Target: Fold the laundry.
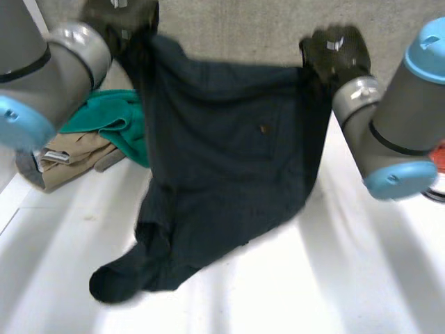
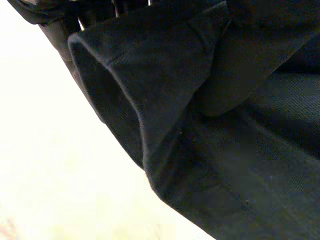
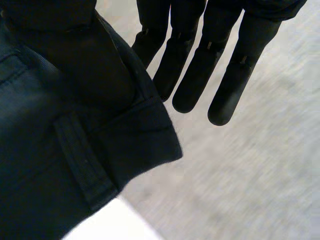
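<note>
We see L robot hand point(image 1: 119, 19) & R robot hand point(image 1: 337, 50) each pinching a waistband corner of the dark trousers point(image 1: 222, 153), held up w/ legs trailing on the table point(image 1: 334, 278). Green cloth point(image 1: 111, 118) & tan cloth point(image 1: 73, 156) lie beside L arm.

The trousers point(image 1: 229, 160) are plain dark navy, without print, apart from one small brown stud point(image 1: 263, 128) on the upper panel. The left hand point(image 1: 124, 19) and right hand point(image 1: 337, 50) are black. The left arm point(image 1: 42, 62) and right arm point(image 1: 400, 111) are grey with light-blue caps. The table point(image 1: 348, 278) is white. At its far left corner, one garment point(image 1: 111, 118) is plain teal-green and another, the folded cloth point(image 1: 73, 156), is tan with a white label. At the right edge, an item point(image 1: 439, 156) is red.
</note>
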Motion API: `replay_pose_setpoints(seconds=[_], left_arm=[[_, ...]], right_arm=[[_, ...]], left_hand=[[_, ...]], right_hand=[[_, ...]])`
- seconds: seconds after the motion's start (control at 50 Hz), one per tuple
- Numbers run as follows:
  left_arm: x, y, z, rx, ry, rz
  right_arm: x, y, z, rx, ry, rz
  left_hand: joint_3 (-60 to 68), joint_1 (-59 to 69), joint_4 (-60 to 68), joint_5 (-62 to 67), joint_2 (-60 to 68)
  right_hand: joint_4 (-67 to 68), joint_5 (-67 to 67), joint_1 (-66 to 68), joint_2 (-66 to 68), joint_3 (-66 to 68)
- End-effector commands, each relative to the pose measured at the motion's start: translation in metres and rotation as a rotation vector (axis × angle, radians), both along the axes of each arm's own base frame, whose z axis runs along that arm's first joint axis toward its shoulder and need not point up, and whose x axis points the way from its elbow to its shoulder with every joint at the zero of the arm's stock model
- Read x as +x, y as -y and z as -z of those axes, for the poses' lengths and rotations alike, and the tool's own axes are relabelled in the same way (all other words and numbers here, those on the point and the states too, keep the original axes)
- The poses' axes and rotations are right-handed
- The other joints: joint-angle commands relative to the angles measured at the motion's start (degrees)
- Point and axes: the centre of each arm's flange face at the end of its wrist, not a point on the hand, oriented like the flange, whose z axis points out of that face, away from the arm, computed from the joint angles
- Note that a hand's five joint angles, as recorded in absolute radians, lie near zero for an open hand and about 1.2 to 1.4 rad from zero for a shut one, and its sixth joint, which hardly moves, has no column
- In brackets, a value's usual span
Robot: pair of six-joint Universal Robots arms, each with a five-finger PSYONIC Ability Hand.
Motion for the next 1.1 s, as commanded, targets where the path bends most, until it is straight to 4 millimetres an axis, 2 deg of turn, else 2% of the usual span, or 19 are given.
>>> replay_pose_setpoints(seconds=[0.02,0.06,0.12,0.18,0.26,0.4,0.42,0.48,0.5,0.56,0.58,0.66,0.72,0.74,0.8,0.86,0.94,1.04,1.1], left_arm=[[0.006,0.003,-0.113,-0.481,-0.345,0.017],[0.015,-0.005,-0.141,-0.581,-0.455,0.030],[0.018,-0.010,-0.152,-0.607,-0.515,0.056],[0.017,-0.007,-0.143,-0.548,-0.524,0.081],[0.016,0.005,-0.114,-0.434,-0.490,0.070],[0.005,0.026,-0.028,-0.219,-0.391,0.058],[0.002,0.031,-0.001,-0.163,-0.362,0.058],[-0.002,0.035,0.041,-0.082,-0.315,0.060],[-0.005,0.036,0.071,-0.028,-0.280,0.064],[-0.008,0.035,0.113,0.040,-0.223,0.069],[-0.008,0.031,0.138,0.086,-0.183,0.072],[-0.003,0.015,0.180,0.195,-0.077,0.061],[0.002,-0.001,0.191,0.250,-0.006,0.058],[0.005,-0.015,0.195,0.284,0.056,0.060],[0.011,-0.040,0.192,0.317,0.169,0.065],[0.018,-0.058,0.185,0.346,0.242,0.067],[0.033,-0.097,0.173,0.450,0.357,0.096],[0.051,-0.160,0.158,0.634,0.531,0.182],[0.059,-0.185,0.152,0.702,0.606,0.227]], right_arm=[[0.003,0.028,-0.094,-0.501,0.267,0.097],[-0.001,0.026,-0.122,-0.639,0.350,0.107],[-0.005,0.024,-0.136,-0.710,0.385,0.109],[-0.003,0.024,-0.136,-0.698,0.373,0.095],[0.003,0.025,-0.124,-0.633,0.326,0.068],[0.000,0.044,-0.065,-0.424,0.207,0.085],[-0.001,0.045,-0.055,-0.396,0.191,0.085],[-0.001,0.046,-0.013,-0.277,0.121,0.067],[-0.001,0.044,0.012,-0.210,0.078,0.053],[-0.002,0.038,0.050,-0.111,0.020,0.031],[-0.004,0.033,0.074,-0.049,-0.016,0.026],[-0.018,0.019,0.117,0.088,-0.100,0.037],[-0.027,0.009,0.134,0.172,-0.154,0.044],[-0.032,0.000,0.142,0.226,-0.195,0.043],[-0.041,-0.013,0.144,0.292,-0.269,0.038],[-0.054,-0.035,0.134,0.354,-0.384,0.021],[-0.070,-0.067,0.122,0.423,-0.559,-0.039],[-0.094,-0.124,0.109,0.562,-0.797,-0.170],[-0.102,-0.147,0.104,0.605,-0.872,-0.227]], left_hand=[[11.5,13.0,11.1,13.7,11.4],[11.5,13.0,11.1,13.7,11.4],[11.5,13.0,11.1,13.7,11.4],[11.5,13.0,11.1,13.7,11.4],[11.5,13.0,11.1,13.7,11.4],[11.5,13.0,11.1,13.7,11.4],[11.5,13.0,11.1,13.7,11.4],[11.5,13.0,11.1,13.7,11.4],[11.5,13.0,11.1,13.7,11.4],[11.5,13.0,11.1,13.7,11.4],[11.5,13.0,11.1,13.7,11.4],[11.5,13.0,11.1,13.7,11.4],[11.5,13.0,11.1,13.7,11.4],[11.5,13.0,11.1,13.7,11.4],[11.5,13.0,11.1,13.7,11.4],[11.5,13.0,11.1,13.7,11.4],[11.5,13.0,11.1,13.7,11.4],[11.5,13.0,11.1,13.7,11.4],[11.5,13.0,11.1,13.7,11.4]], right_hand=[[11.1,11.7,15.0,12.3,11.6],[11.1,11.7,15.0,12.3,11.6],[11.1,11.7,15.0,12.3,11.6],[11.1,11.7,15.0,12.3,11.6],[11.1,11.7,15.0,12.3,11.6],[11.1,11.7,15.0,12.3,11.6],[11.1,11.7,15.0,12.3,11.6],[11.1,11.7,15.0,12.3,11.6],[11.1,11.7,15.0,12.3,11.6],[11.1,11.7,15.0,12.3,11.6],[11.1,11.7,15.0,12.3,11.6],[11.1,11.7,15.0,12.3,11.6],[11.1,11.7,15.0,12.3,11.6],[11.1,11.7,15.0,12.3,11.6],[11.1,11.7,15.0,12.3,11.6],[11.1,11.7,15.0,12.3,11.6],[11.1,11.7,15.0,12.3,11.6],[11.1,11.7,15.0,12.3,11.6],[11.1,11.7,15.0,12.3,11.6]])
